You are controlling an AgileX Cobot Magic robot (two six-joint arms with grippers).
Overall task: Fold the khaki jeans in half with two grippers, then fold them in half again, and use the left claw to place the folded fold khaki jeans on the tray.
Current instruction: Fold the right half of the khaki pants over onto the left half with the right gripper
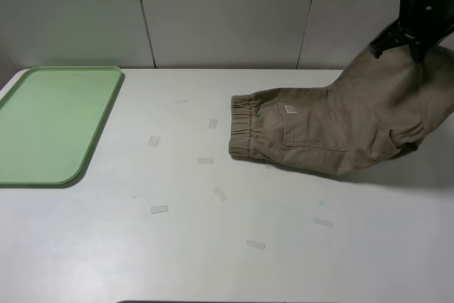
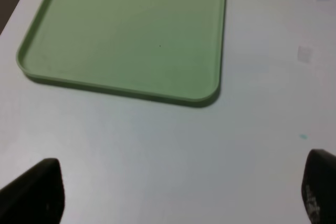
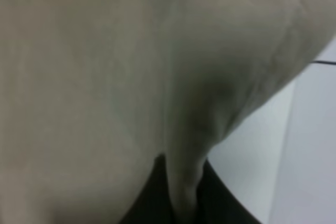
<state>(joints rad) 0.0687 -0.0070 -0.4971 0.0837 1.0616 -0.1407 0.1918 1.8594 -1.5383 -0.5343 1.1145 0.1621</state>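
The khaki jeans [image 1: 340,129] are tan shorts lying on the right of the white table, waistband to the left, a patch pocket and white label showing. My right gripper [image 1: 413,46] is shut on the leg end and lifts it off the table at the top right. In the right wrist view the khaki cloth [image 3: 131,77] fills the picture, pinched between the black fingers [image 3: 220,203]. My left gripper [image 2: 181,192] is open and empty above the bare table, just in front of the pale-green tray [image 2: 126,30]. The tray [image 1: 53,122] lies at the far left. The left arm is out of the exterior view.
Several small clear tape strips [image 1: 159,209] are stuck to the table between the tray and the shorts. The back wall has grey panels [image 1: 227,12]. The table's front edge runs along the bottom of the exterior view.
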